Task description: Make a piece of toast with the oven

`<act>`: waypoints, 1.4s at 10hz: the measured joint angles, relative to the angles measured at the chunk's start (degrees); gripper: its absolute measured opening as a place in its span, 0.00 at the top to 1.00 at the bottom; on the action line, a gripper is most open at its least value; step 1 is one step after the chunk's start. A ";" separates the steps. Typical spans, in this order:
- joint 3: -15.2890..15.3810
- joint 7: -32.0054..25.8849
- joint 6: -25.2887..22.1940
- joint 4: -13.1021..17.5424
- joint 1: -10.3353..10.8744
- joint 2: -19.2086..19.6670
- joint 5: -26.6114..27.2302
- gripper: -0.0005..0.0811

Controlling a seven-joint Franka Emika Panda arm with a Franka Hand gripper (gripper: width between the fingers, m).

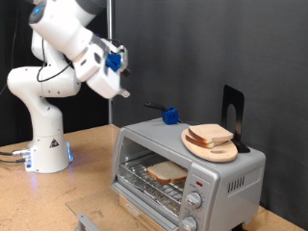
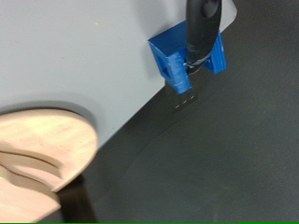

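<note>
The silver oven (image 1: 207,178) stands at the exterior view's lower right, its glass door (image 1: 91,221) folded down and open. One piece of toast (image 1: 166,172) lies flat on the wire rack inside. More slices (image 1: 210,133) are stacked on a round wooden board (image 1: 219,151) on the oven's top. My gripper (image 1: 124,89) hangs in the air above and to the exterior view's left of the oven, with nothing in it. Its fingers do not show in the wrist view, which looks down on the oven's grey top (image 2: 75,56) and the board (image 2: 37,159).
A small blue holder (image 1: 170,116) (image 2: 187,56) with a black handle (image 2: 199,28) sits at the back edge of the oven's top. A black stand (image 1: 234,111) rises behind the board. Two knobs (image 1: 193,202) and a red light (image 1: 200,181) are on the oven's front.
</note>
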 joint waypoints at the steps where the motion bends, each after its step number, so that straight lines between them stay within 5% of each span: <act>1: -0.72 0.96 -1.14 -0.06 -1.17 0.55 -0.41 0.00; 3: -0.29 2.59 -2.44 0.05 -1.13 0.66 -1.25 0.00; 7: -0.11 16.88 -4.72 0.55 -2.26 3.04 -4.01 0.00; 10: -0.17 17.24 -4.69 0.76 -3.12 4.42 -4.33 0.00; 14: -7.50 15.77 -15.51 0.77 -5.36 7.41 -3.78 0.00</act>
